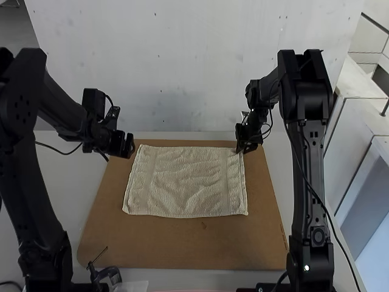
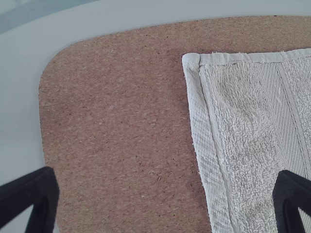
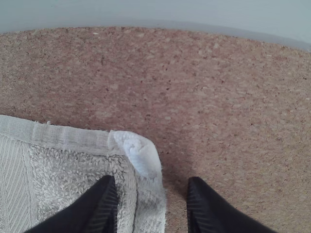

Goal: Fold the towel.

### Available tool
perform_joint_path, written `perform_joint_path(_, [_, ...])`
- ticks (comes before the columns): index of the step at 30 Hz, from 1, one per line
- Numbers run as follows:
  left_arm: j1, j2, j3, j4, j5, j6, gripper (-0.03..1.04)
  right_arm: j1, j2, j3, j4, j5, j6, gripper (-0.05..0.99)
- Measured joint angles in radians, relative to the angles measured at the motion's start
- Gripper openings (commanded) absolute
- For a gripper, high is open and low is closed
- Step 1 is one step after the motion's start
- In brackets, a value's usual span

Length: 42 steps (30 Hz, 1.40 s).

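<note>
towel (image 1: 188, 182) flat, right gripper (image 1: 243, 146) at a far corner, left gripper (image 1: 127, 147) off it

high view: towel was spread unfolded on the board (image 1: 182, 246), with shallow ripples. main risk judged to be a skewed fold: if the right side lifted alone, with the left unheld, the towel would drag and twist. right gripper was down at the far right corner. left gripper stood just outside the far left corner, over the board's edge.

left wrist view: a close from here would probably catch air or only graze the hem (image 2: 206, 145), because the towel sat off-centre between the jaws and its corner lay ahead of them. the jaws were wide apart, holding nothing. the side hem ran back from that corner into the gap, nearer one jaw.

right wrist view: a shallow bite could let the thin hem slip out; pressing too low could scrape the board. the jaws were moderately apart, one over the towel, the other beside its edge over bare board. the side hem lay between them, corner just ahead and slightly puckered. no grip seen; whether either jaw touched cloth, cannot tell.
</note>
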Motion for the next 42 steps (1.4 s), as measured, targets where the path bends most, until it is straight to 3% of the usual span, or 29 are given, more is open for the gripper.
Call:
perform_joint_path(6, [0.0,0.0,-0.004,0.0,0.0,0.0,0.98,0.002,-0.001,-0.005,0.006,0.0,-0.002,0.29])
perform_joint_path(13, [0.0,0.0,-0.004,0.0,0.0,0.0,0.98,0.007,-0.001,-0.005,0.013,0.024,-0.002,0.02])
perform_joint_path(26, [0.0,0.001,-0.004,0.019,0.006,0.006,0.95,0.015,-0.042,-0.101,0.135,0.021,-0.002,0.02])
perform_joint_path(34, [-0.061,0.11,0.052,0.013,0.015,-0.002,0.95,0.015,-0.066,-0.15,0.183,0.022,-0.002,0.02])
perform_joint_path(42, [-0.06,0.237,0.221,-0.122,0.015,-0.002,0.94,0.022,-0.101,-0.206,0.194,0.024,-0.001,0.02])
